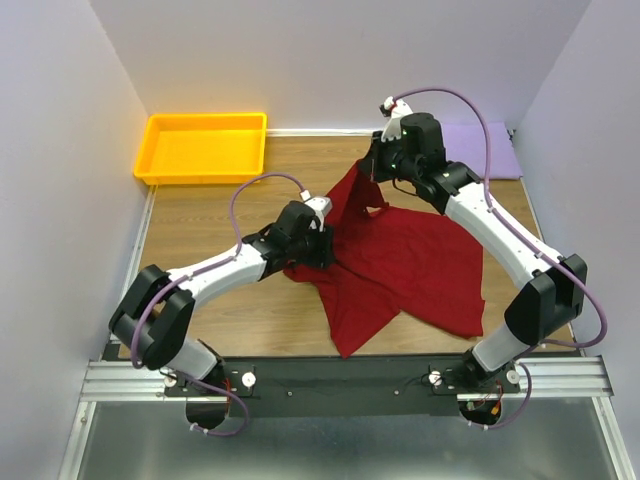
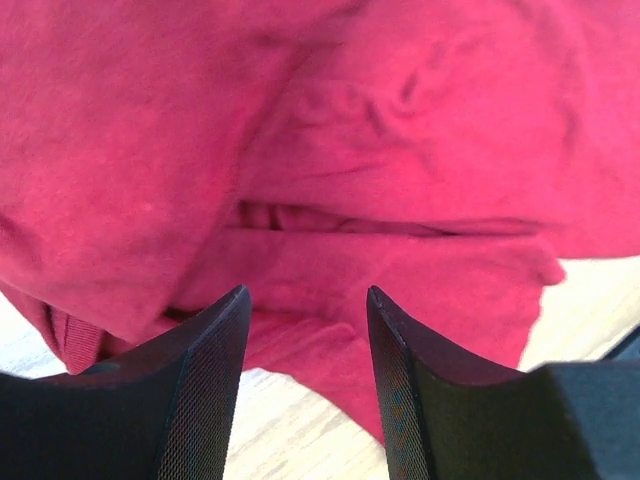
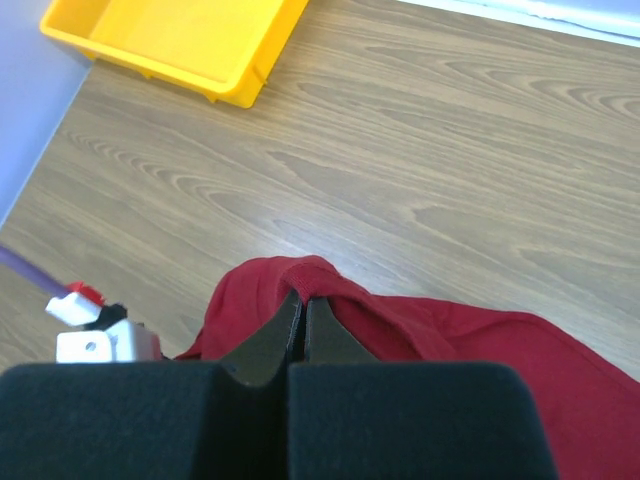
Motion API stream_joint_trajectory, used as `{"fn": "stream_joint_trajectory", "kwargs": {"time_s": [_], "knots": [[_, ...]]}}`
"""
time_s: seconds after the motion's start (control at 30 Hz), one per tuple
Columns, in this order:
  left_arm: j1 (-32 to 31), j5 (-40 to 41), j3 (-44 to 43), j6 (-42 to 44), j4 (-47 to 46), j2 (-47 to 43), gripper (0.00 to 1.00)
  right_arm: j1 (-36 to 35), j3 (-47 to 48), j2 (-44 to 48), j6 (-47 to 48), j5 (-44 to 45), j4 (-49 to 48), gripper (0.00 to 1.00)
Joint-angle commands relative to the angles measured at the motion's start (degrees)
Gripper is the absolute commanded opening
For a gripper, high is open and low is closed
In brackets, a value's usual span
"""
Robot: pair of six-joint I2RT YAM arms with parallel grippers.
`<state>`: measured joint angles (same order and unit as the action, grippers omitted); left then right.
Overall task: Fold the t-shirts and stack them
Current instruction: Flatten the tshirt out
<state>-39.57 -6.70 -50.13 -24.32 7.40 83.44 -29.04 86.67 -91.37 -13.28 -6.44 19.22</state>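
Left end effector (image 2: 305, 300), jaws apart, hovers over the red t-shirt (image 1: 410, 260) at frame centre; right end effector (image 3: 303, 300) pinches its raised edge. That thin pinch could slip, bunching the cloth.

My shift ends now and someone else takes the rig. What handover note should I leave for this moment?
Right gripper: shut on a far edge of the red t-shirt, holding it raised.
Left gripper: open, over the shirt's left side.
Lavender t-shirt: flat rectangle in the far right corner.
Done: nothing stacked; red shirt lies crumpled.
To do: fold red, stack both.
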Motion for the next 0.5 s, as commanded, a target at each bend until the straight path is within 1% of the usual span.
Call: {"fn": "stream_joint_trajectory", "kwargs": {"time_s": [0.0, 0.17, 0.2, 0.27, 0.43, 0.47], "knots": [[3.52, -2.96, -1.11, -1.00, 1.13, 4.43, 0.57, 0.12, 0.07, -1.00, 2.20, 3.70, 0.46, 0.01], [8.54, -4.37, -4.44, -0.03, 1.21, 12.51, 0.52, 0.12, 2.88, -3.37, 3.61, 6.17, 0.46, 0.01], [10.29, -5.07, -5.15, 0.06, 1.48, 13.67, 0.52, 0.12, 3.58, -3.98, 4.39, 8.35, 0.46, 0.01], [12.14, -6.83, -6.73, 0.06, 1.83, 17.09, 0.51, 0.12, 5.08, -5.65, 5.19, 9.68, 0.46, 0.01], [18.90, -5.52, -15.24, -0.47, 2.97, 23.60, 0.47, 0.38, 10.95, -8.90, 7.74, 13.55, 0.38, 0.01], [19.70, -5.00, -18.92, -0.56, 3.67, 25.96, 0.47, 0.65, 11.84, -9.69, 8.26, 13.47, 0.46, 0.01]]}}
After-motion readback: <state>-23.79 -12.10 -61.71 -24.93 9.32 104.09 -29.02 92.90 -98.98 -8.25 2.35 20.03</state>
